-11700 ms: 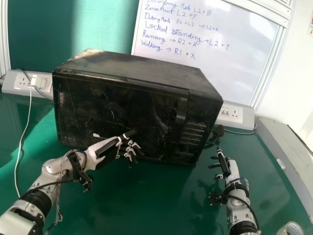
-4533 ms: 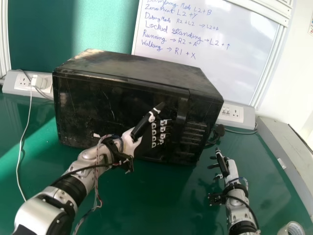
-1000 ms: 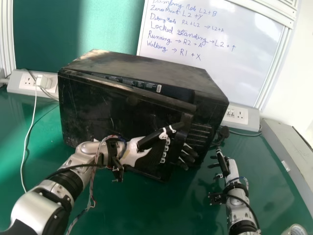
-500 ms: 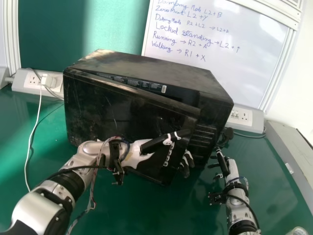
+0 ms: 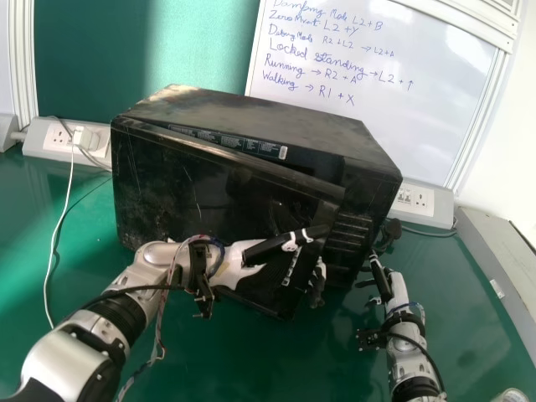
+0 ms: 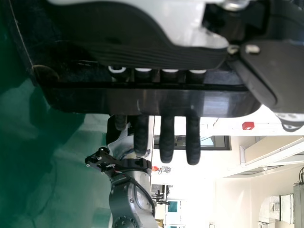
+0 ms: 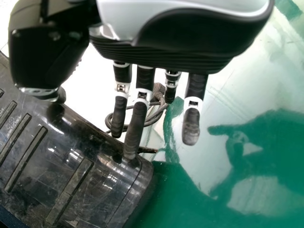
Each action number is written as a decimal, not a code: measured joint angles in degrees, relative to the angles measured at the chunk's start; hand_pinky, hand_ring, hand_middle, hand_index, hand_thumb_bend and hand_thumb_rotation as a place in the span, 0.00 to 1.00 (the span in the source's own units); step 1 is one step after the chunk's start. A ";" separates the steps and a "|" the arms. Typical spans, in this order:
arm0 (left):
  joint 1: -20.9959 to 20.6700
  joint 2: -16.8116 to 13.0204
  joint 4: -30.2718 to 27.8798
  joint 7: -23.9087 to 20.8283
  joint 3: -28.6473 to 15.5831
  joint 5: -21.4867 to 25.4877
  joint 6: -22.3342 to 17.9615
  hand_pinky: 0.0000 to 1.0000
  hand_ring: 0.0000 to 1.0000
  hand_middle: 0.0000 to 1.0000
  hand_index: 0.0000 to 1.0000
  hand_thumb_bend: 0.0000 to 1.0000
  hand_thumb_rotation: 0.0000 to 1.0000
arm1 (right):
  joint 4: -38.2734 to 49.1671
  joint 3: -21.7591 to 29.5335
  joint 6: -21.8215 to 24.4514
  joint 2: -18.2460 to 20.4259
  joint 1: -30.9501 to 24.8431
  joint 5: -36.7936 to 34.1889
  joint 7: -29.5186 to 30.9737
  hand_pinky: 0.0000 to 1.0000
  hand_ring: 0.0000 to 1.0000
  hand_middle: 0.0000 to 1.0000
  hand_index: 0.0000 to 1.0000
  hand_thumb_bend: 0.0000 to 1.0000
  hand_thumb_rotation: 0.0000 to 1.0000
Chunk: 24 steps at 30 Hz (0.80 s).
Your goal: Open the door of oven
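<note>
Door (image 5: 197,176) has swung out from the body of the oven (image 5: 268,121) since the frame 4.5 s ago: shut then, ajar now, w/ a gap along the top & some printed labels inside that gap. Left hand (image 5: 239,258) has moved too, from the front face across to the door's free edge. Vs. the last frame, v. little diff., just a touch more swing.

Means the latch is prob. beaten, so the hard bit looks done; what's left is the wide swing. Oven sits on the worktop (image 5: 239,360), in front of the whiteboard (image 5: 368,92).

Left wrist view has the fingers (image 6: 166,140) nearly straight, passing behind the door's edge strip (image 6: 142,101) w/ tips out beyond it; thumb lies extended across the front. No tight grip, more a hook-&-pull hold. How firmly they bear on the back is hard to say, dark on dark.

Right hand (image 5: 387,289) is idle near the oven's vented side, relaxed & open, nothing held.

Next: pull outwards, following the hinge arc, & keep those tips behind the edge. Main risk, I'd guess: they slip off, or the whole oven drags along instead of opening.
</note>
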<state>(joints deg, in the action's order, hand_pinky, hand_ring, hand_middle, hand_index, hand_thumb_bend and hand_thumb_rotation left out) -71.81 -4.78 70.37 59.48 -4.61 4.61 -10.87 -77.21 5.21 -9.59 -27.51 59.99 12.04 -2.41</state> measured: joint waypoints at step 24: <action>8.85 4.06 -15.72 -10.29 -0.35 1.10 6.02 0.00 0.04 0.09 0.10 0.93 0.93 | 0.00 -0.07 0.46 0.21 0.09 0.05 -0.48 0.18 0.22 0.36 0.60 0.68 1.00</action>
<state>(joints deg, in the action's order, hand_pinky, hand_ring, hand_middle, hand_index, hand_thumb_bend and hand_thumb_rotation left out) -62.96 -0.72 54.66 49.19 -4.95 5.71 -4.85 -77.21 5.14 -9.13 -27.30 60.08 12.09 -2.88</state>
